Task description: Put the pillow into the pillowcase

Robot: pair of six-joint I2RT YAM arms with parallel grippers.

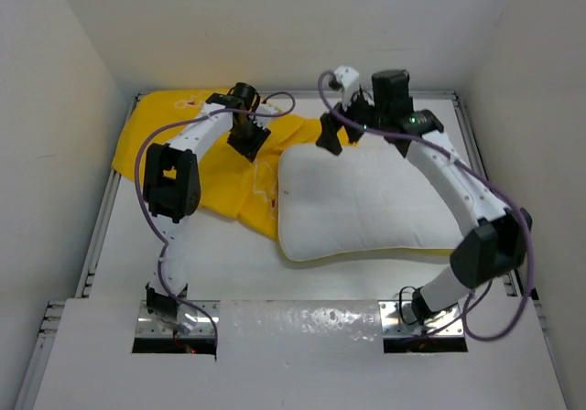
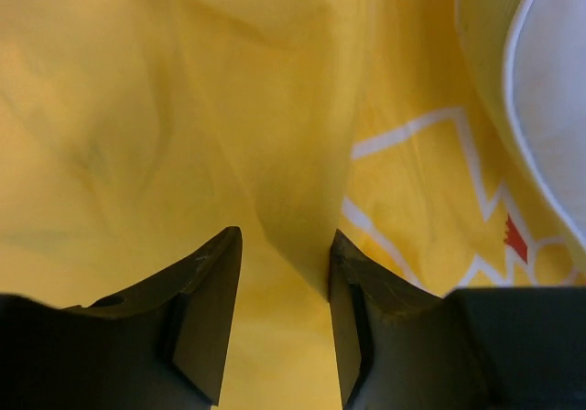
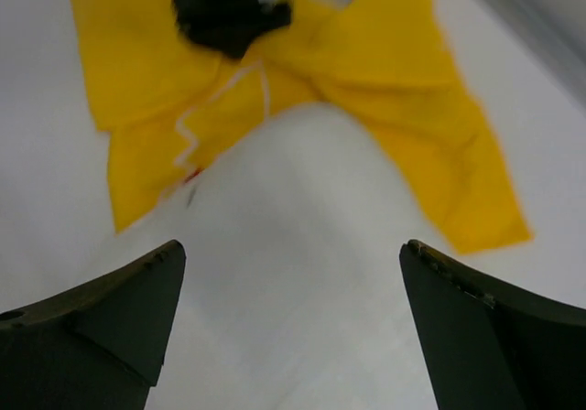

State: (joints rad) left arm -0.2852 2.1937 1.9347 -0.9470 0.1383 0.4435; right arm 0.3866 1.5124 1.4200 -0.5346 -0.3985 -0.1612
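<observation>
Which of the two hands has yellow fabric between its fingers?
The left hand: a fold of the pillowcase rises between its fingers; the right hand gapes open above the pillow.

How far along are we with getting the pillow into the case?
Done: little; the pillow lies almost wholly bare, its left end overlapping the yellow pillowcase. In hand: the left gripper has its jaws parted around a fold of the case; the right gripper hovers wide open over the pillow, holding nothing. Left: open the case mouth and work the pillow in.

left pincer (image 2: 285, 236) narrowly parted, right pincer (image 3: 293, 245) spread wide; both reach far forward, angled down.
</observation>
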